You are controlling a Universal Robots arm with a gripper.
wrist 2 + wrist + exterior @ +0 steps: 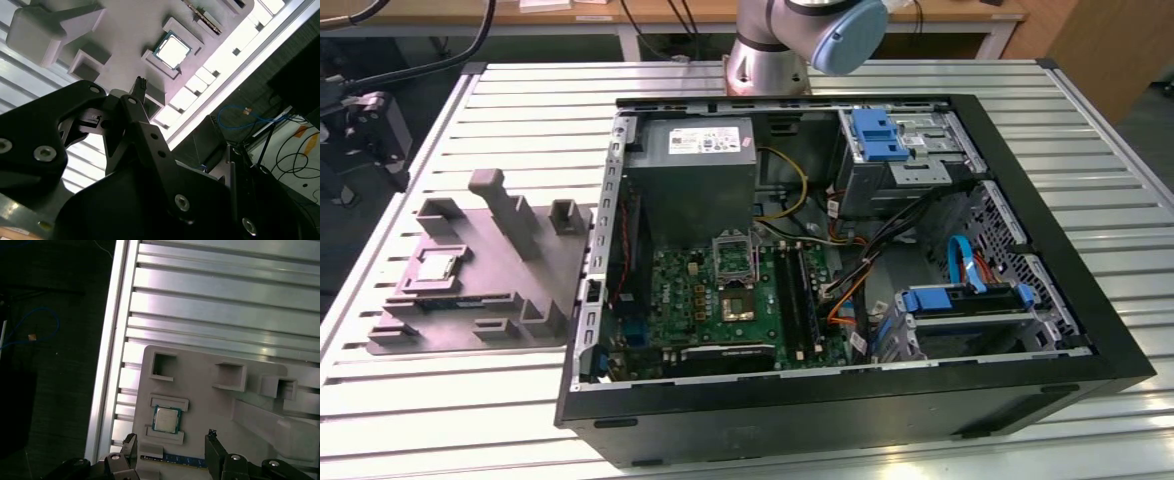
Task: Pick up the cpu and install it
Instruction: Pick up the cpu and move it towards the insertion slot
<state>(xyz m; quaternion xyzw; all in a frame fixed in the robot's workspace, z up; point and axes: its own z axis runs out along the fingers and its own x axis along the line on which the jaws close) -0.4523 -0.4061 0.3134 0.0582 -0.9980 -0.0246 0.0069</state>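
The cpu (166,420) lies flat in its seat on the grey fixture (200,405), silvery top up, not held. Two raised ribs (170,402) bound it on opposite sides; its other two sides are open to bare fixture surface. The gripper (171,444) hangs above the fixture with its claw part open, and both fingers (212,442) are clear of the chip and of the ribs. In the first wrist view the cpu sits near the line between the two fingers, with room on each side. In the second wrist view the cpu (173,50) lies past the one dark fingertip (140,82), apart from it. In the exterior view the fixture (494,290) rests on the slatted table (454,420), close to the table's edge at the exterior view's left and just beside the wall of the open case (854,410). The cpu (438,265) is on the fixture's outer part, well apart from the socket (738,303) on the green motherboard (687,300). The socket's centre is dark and unfilled, with cables and drive cages close around the board.
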